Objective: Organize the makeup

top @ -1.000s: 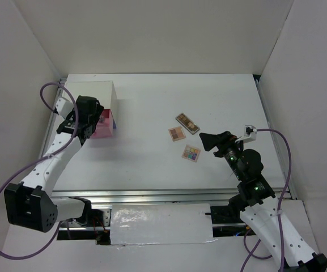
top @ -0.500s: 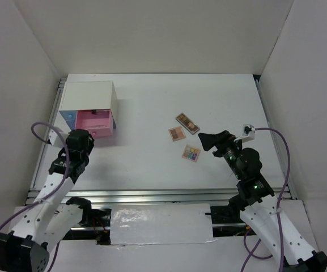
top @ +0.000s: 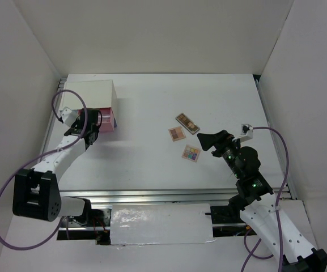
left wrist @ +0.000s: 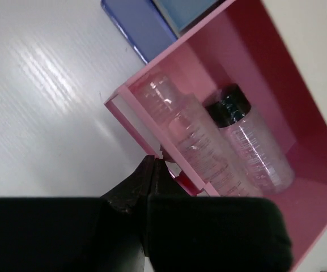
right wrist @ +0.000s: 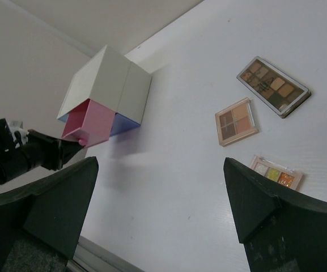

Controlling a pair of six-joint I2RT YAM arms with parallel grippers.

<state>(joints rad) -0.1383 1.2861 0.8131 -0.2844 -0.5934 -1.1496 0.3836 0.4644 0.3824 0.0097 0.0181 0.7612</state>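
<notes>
Your left gripper (left wrist: pixel 153 165) is clenched, fingers pressed together, tips against the front wall of the pink drawer (left wrist: pixel 254 68). Whether they pinch anything there, you cannot tell. That drawer stands pulled out of the white box (top: pixel 86 90) at the table's (top: pixel 152 164) far left, with a blue drawer (left wrist: pixel 137 25) just beside it. Inside the pink drawer the clear tube (left wrist: pixel 186 141) lies along the front wall and the clear dark-capped bottle (left wrist: pixel 251 144) lies beside it, touching or nearly so. Your right gripper (right wrist: pixel 160 167) hangs released, jaws spread wide with nothing between them, above the table on the right. Below it, well apart from the box, lie three flat palettes: the brown palette (right wrist: pixel 274 86) farthest, the pinkish-tan palette (right wrist: pixel 236 121) near it, and the multicoloured palette (right wrist: pixel 275 173) nearest your right fingers. Open tabletop separates the palettes from the box.
</notes>
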